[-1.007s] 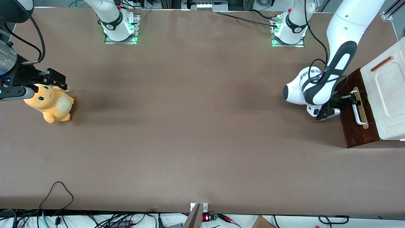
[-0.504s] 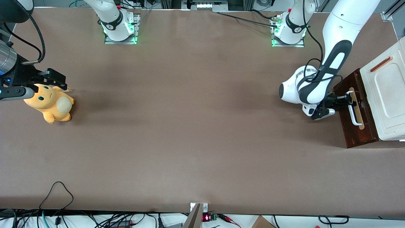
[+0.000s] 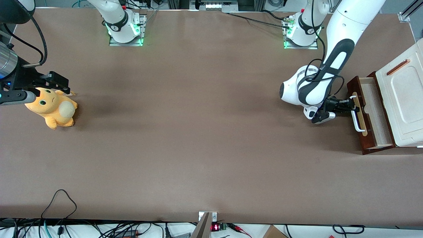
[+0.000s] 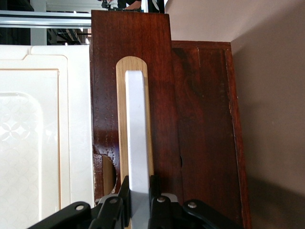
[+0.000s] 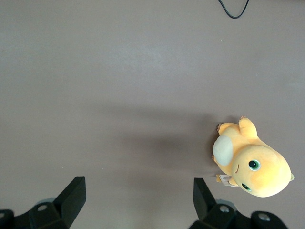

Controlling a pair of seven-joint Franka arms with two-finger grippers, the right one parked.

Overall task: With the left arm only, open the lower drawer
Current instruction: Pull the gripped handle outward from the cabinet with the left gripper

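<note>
The dark red-brown wooden lower drawer has slid out from under the white cabinet top since a second ago. Its pale wood inside now shows in the front view, where earlier only the dark front could be seen. The glossy white left arm with dark grey panels has drawn back toward the middle of the brown worktop, taking the drawer with it.

The small black two-finger claw is closed tight on the white loop handle, which sits on a pale wood strip. In the left wrist view both fingers press against the sides of the handle bar.

No writing can be read anywhere.

The cabinet is cut off at the working arm's end of the worktop, and the drawer's innermost part lies hidden under the cabinet top. An orange plush toy lies toward the parked arm's end, unmoved.
</note>
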